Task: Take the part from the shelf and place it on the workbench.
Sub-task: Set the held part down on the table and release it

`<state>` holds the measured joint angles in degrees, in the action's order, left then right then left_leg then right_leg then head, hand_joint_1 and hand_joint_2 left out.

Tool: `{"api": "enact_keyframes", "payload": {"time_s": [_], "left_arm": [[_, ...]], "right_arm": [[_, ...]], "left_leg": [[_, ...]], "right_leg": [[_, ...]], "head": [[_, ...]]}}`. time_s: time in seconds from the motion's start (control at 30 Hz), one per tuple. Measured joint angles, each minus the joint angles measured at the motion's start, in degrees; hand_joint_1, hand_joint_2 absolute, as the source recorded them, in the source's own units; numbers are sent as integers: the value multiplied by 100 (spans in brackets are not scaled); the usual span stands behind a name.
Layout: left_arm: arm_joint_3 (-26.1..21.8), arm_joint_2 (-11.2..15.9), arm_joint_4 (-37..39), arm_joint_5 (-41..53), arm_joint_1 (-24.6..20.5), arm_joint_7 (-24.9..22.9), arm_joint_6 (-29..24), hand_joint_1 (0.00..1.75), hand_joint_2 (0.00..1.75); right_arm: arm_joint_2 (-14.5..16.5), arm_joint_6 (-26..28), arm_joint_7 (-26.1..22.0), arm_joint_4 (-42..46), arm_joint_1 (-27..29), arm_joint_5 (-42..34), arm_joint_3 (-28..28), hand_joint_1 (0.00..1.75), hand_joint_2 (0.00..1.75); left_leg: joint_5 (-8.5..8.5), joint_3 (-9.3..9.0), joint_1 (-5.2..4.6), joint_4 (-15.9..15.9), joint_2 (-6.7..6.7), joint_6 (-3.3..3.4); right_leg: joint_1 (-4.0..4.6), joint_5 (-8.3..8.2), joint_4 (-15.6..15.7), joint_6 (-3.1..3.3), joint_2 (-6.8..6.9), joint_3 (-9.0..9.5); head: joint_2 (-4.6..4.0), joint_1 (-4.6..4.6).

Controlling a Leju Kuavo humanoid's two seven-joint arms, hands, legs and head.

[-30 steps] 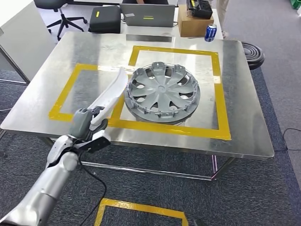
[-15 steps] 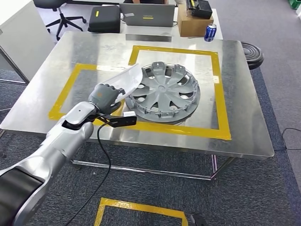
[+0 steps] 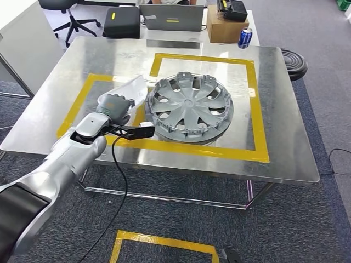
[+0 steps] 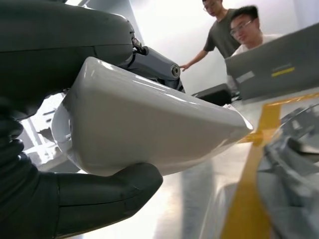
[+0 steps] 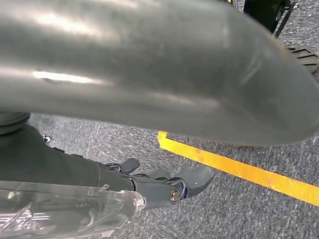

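My left hand [image 3: 113, 108] grips a long white plastic part [image 3: 135, 87] by its near end. It holds the part low over the metal workbench [image 3: 273, 109], above the right side of the left yellow-taped square [image 3: 78, 104]. Whether the part touches the table I cannot tell. The part's far tip comes close to a grey hubcap [image 3: 190, 107] lying in the larger taped square. In the left wrist view the white part [image 4: 150, 129] sits between the thumb and dark fingers [image 4: 105, 196] of that hand. My right hand [image 5: 165, 184] hangs over grey carpet, its fingers loosely extended and holding nothing.
Behind the workbench stand a laptop [image 3: 171, 16], a black case [image 3: 122, 22], a cardboard box [image 3: 225, 24] and a blue can [image 3: 245, 37]. A black coil [image 3: 294, 61] lies off the table's right edge. Yellow tape [image 3: 165, 244] marks the floor. One person stands and another sits beyond the table.
My left arm has carried the white part forward from the table's near edge over the workbench, then slightly left and lower toward the left taped square. The hubcap has not moved.
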<state>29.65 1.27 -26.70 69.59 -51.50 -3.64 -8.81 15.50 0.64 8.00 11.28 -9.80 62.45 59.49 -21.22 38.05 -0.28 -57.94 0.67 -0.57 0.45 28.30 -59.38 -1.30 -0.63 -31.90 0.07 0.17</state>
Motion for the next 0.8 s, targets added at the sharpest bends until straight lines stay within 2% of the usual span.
{"api": "enact_keyframes", "payload": {"time_s": [0.23, 0.6, 0.73, 0.8], "left_arm": [[8, 143, 204, 70, -94, -179, 73, 175, 175], [12, 210, 333, 208, -139, -219, 95, 175, 175], [14, 258, 373, 266, -172, -218, 169, 0, 175], [15, 272, 395, 317, -197, -229, 229, 0, 175]], "right_arm": [[0, -21, -31, 0, 13, -11, -76, 0, 0], [0, -21, -29, 0, 13, -12, -117, 0, 0], [0, -21, -29, 0, 13, -22, -144, 0, 0], [0, -24, -31, 0, 11, -25, -160, 0, 0]], "left_leg": [[0, 0, 1, 0, 0, 0], [0, 1, 0, 0, 0, 0], [0, 1, 0, 0, 0, 0], [0, 1, 0, 0, 0, 0]], "right_leg": [[0, 1, 0, 1, 2, -1], [0, 1, 1, 1, 1, 0], [0, 1, 1, 1, 1, -1], [0, 1, 1, 1, 2, -1]], "head": [[0, 0], [0, 1], [0, 0], [0, 0]]}}
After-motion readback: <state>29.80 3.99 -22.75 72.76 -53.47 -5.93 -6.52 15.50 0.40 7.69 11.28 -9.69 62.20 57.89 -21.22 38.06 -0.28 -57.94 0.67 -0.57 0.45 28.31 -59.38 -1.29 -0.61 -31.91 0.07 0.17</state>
